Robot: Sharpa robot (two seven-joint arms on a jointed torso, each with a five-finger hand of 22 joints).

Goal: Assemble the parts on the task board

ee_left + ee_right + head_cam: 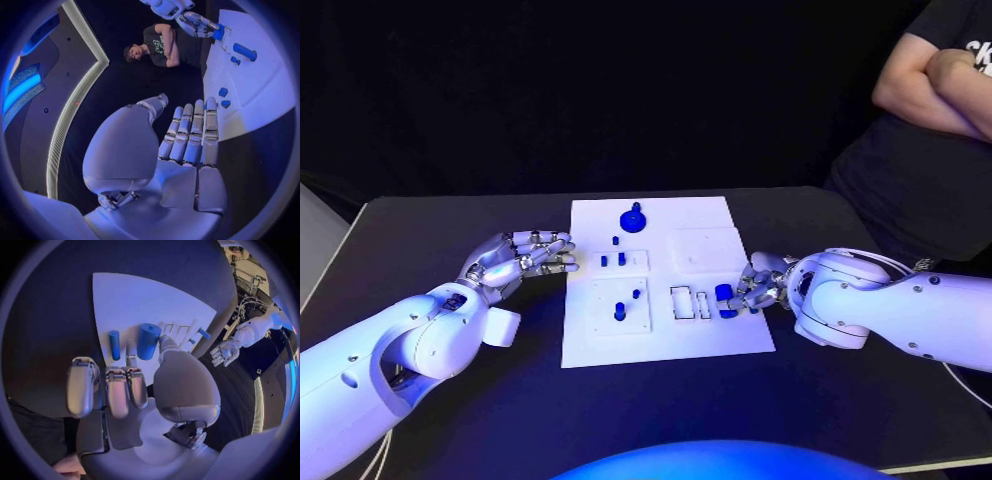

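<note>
Lying in the middle of the black table [444,230], the white task board [668,345] carries several small blue parts. A round blue knob [635,220] stands near its far edge, two short blue pegs [612,259] sit side by side below it, and two more blue pieces [622,311] stand in the raised square on the near left part of the board.

The left hand [524,258] hovers just beside the board's left edge, holding nothing; its fingers [190,132] lie straight and close together, pointing toward the board.

The right hand [759,285] rests at the board's right edge, its fingertips touching a thick blue cylinder [726,299] that lies on the board next to two narrow slots. From the right wrist, this cylinder [148,341] lies beside a thinner blue rod [114,344], just beyond the fingers [119,390]. Whether the hand actually grips the cylinder cannot be told.
</note>
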